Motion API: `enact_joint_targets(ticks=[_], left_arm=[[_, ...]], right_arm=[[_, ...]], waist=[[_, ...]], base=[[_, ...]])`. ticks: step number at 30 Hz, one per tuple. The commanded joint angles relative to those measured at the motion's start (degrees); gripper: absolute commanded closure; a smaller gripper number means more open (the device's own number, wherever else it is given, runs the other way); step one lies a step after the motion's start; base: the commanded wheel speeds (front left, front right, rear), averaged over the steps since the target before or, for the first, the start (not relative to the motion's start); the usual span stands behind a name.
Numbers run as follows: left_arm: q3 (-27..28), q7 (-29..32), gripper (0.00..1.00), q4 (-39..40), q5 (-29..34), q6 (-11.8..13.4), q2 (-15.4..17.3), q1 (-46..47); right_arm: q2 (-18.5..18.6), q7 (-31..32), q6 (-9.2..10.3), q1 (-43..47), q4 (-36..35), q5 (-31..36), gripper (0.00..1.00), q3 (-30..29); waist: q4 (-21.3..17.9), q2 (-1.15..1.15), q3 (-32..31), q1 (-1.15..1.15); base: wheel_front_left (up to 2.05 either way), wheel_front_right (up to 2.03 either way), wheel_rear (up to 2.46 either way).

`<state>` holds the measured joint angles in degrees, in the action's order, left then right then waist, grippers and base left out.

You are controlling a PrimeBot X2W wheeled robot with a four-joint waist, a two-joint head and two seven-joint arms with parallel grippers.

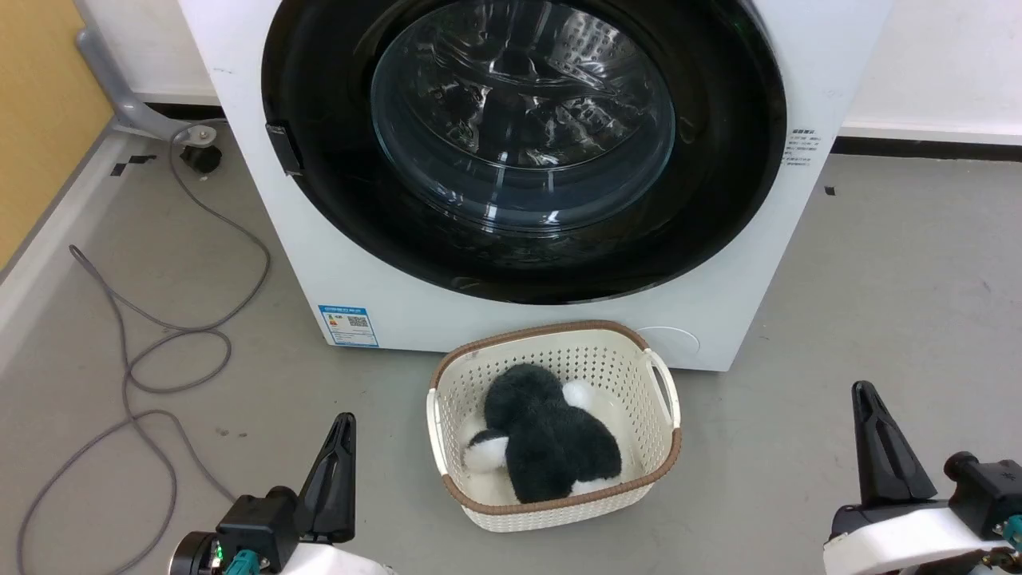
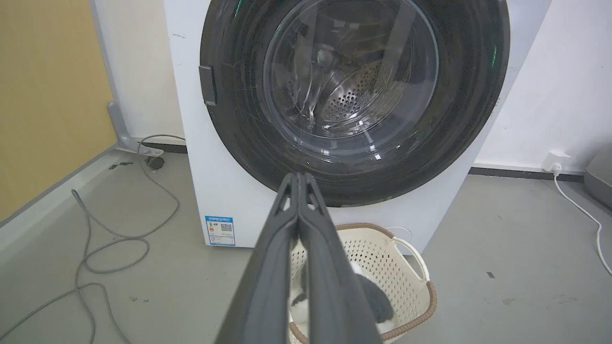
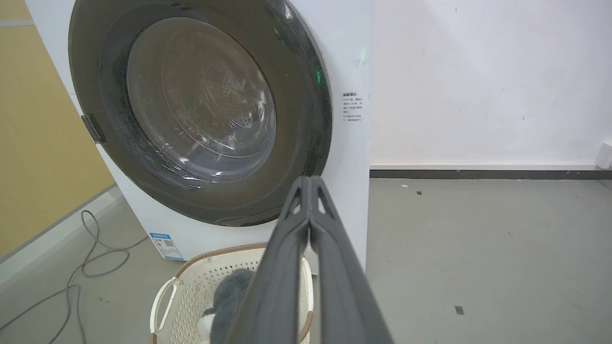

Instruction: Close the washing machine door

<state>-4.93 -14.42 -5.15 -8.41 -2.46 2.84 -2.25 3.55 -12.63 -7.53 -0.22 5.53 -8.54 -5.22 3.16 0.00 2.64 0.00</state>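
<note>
The washing machine door [image 1: 519, 144], a glossy black disc with a clear bulging window, lies flat against the white machine front, shut. It also faces me in the left wrist view as the door [image 2: 354, 91] and in the right wrist view as the door [image 3: 201, 110]. My left gripper [image 1: 345, 422] rests low at the lower left, far from the door, shut and holding nothing; its tips [image 2: 299, 177] meet. My right gripper [image 1: 861, 391] rests at the lower right, likewise shut and holding nothing, tips [image 3: 310, 180] together.
A cream perforated laundry basket [image 1: 551, 351] holding a black-and-white plush toy [image 1: 547, 439] stands on the grey floor before the machine, between my grippers. A grey cable [image 1: 152, 343] loops on the floor at the left. A white cord [image 2: 581, 210] runs along the right wall.
</note>
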Motion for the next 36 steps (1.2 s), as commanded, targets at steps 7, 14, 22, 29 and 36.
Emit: enact_joint_targets(ticks=[7,14,22,29,36], left_arm=[[0.4,1.0,1.00,0.4,0.7,0.2,0.0,0.2],[0.6,1.8,1.00,0.7,1.1,0.3,0.0,0.3],[1.0,2.8,1.00,1.0,1.7,0.5,0.0,0.5],[1.2,3.6,1.00,1.3,2.1,0.6,0.0,0.6],[1.5,4.4,1.00,1.6,2.6,0.8,0.0,0.7]], right_arm=[[-0.1,1.0,0.00,0.0,-0.5,0.7,1.00,0.4],[-0.1,1.7,0.01,0.0,-0.8,1.2,1.00,0.7],[-0.1,2.5,0.01,0.0,-1.1,1.7,1.00,1.0],[-0.2,3.2,0.01,0.1,-1.4,2.2,1.00,1.3],[-0.2,3.9,0.01,0.1,-1.8,2.7,1.00,1.6]], waist=[[-0.2,0.00,-0.1,0.00],[-0.4,0.00,-0.3,0.00],[-0.6,0.00,-0.5,0.00],[-0.8,0.00,-0.6,0.00],[-0.9,0.00,-0.8,0.00]], base=[[0.00,0.00,0.00],[0.00,0.00,0.00],[0.00,0.00,0.00],[0.00,0.00,0.00],[0.00,0.00,0.00]])
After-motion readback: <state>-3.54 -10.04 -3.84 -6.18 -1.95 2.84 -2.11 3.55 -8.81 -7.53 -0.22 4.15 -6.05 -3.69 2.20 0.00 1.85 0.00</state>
